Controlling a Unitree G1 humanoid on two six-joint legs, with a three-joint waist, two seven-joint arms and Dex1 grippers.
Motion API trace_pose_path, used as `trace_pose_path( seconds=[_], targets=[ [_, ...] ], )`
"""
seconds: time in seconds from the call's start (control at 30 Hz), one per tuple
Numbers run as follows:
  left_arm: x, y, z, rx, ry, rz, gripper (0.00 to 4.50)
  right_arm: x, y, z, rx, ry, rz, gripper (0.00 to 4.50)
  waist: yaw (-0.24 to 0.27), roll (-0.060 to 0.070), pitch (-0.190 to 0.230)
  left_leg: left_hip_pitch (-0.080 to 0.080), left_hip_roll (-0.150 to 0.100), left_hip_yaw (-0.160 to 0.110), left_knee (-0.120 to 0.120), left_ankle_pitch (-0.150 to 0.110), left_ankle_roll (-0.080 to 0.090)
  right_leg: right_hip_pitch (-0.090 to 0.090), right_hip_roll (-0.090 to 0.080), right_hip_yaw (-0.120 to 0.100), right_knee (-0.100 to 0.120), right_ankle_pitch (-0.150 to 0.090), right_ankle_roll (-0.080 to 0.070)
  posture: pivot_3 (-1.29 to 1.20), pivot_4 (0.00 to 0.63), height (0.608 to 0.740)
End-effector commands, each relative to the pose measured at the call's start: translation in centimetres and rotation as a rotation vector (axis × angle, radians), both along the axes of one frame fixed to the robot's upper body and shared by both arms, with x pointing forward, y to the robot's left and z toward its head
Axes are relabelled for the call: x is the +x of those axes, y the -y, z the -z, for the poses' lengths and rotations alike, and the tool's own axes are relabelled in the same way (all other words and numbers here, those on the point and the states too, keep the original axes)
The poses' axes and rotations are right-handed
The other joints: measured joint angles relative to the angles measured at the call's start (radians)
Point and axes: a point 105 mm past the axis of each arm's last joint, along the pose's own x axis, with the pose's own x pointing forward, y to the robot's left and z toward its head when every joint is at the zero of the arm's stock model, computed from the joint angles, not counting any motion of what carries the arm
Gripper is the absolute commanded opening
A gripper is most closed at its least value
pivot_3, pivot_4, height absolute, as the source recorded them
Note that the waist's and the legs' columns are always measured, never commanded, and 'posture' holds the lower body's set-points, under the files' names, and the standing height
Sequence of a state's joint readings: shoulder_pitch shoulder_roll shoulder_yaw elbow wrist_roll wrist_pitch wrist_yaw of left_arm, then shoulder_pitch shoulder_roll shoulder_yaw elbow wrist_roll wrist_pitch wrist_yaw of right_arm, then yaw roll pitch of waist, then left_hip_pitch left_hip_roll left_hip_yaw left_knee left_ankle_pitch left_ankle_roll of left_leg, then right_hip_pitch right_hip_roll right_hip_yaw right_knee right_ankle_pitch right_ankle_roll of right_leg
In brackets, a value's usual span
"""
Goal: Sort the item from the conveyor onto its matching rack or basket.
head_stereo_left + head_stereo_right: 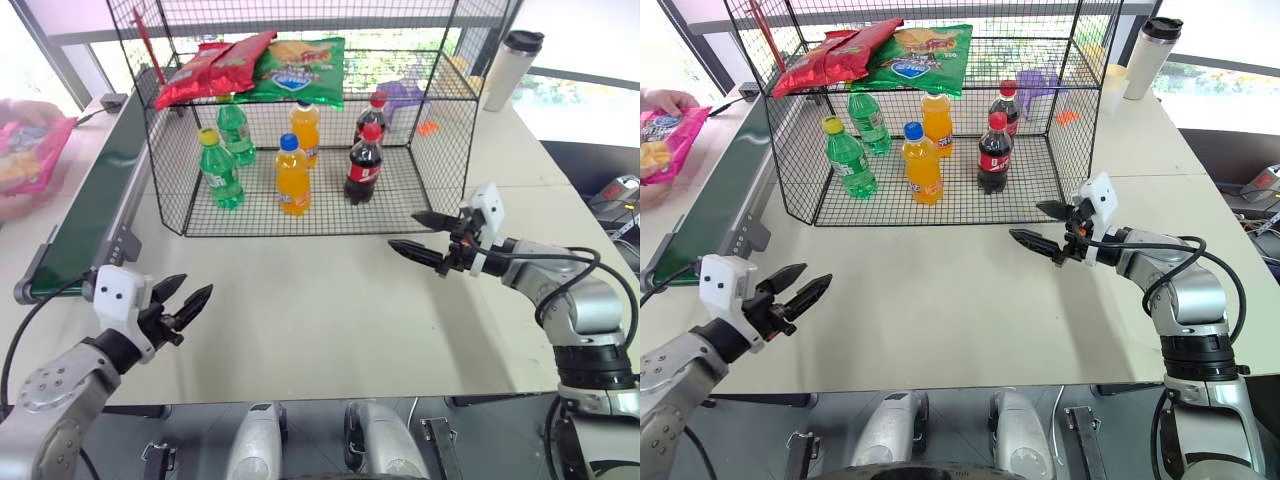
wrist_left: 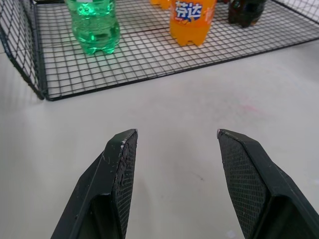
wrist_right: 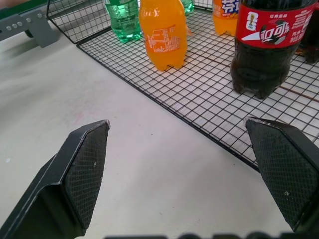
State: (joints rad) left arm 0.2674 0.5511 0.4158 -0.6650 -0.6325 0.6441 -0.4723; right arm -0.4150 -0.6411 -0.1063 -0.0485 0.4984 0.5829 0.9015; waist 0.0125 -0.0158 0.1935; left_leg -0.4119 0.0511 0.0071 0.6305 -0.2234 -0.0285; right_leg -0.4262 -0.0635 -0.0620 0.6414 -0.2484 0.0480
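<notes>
The item, a magenta-pink crisp bag [image 1: 664,142], is at the far left, beyond the dark green conveyor [image 1: 88,212], with a person's hand [image 1: 670,100] on its top edge. The black wire rack [image 1: 456,150] stands at the back of the table; its upper shelf holds red snack bags [image 1: 213,66] and a green one [image 1: 302,70]. My left gripper [image 1: 197,287] hovers open over the table's near left, close to the conveyor's end. My right gripper [image 1: 403,230] is wide open just in front of the rack's right corner. Neither holds anything.
Several bottles stand on the rack's lower floor: green [image 1: 219,169], orange [image 1: 292,175] and cola [image 1: 363,165]. A travel mug [image 1: 510,68] stands at the back right of the white table [image 1: 320,310]. The table's front edge runs just below my arms.
</notes>
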Motion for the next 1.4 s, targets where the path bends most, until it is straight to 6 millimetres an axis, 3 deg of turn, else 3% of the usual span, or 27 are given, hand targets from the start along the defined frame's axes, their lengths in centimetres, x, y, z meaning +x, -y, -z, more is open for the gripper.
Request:
trace_pose_path(
  seconds=[0.03,0.43,1.4],
  targets=[
    [0.2,0.0,-0.7,0.012,0.022,0.023,2.65,-0.5,-0.5,-1.5,0.009,0.066,-0.018,4.46,0.0,0.0,0.0,0.0,0.0,0.0,0.0,0.0,0.0,0.0,0.0,0.0,0.0,0.0,0.0,0.0,0.15,0.74],
    [1.2,0.6,-1.8,-0.057,0.066,0.035,2.65,-0.8,-0.7,-1.2,0.017,0.067,0.004,4.46,0.0,0.0,0.0,0.0,0.0,0.002,-0.001,0.0,0.0,0.0,0.0,0.001,-0.002,0.001,0.0,0.0,0.15,0.74],
    [1.9,1.0,-1.8,-0.076,0.085,0.008,2.65,-0.3,-1.3,-1.5,0.022,0.078,0.011,4.46,0.0,0.0,0.0,0.0,0.0,0.004,-0.001,0.0,0.0,0.0,0.0,0.002,-0.002,0.001,-0.001,0.0,0.15,0.74]
  ],
)
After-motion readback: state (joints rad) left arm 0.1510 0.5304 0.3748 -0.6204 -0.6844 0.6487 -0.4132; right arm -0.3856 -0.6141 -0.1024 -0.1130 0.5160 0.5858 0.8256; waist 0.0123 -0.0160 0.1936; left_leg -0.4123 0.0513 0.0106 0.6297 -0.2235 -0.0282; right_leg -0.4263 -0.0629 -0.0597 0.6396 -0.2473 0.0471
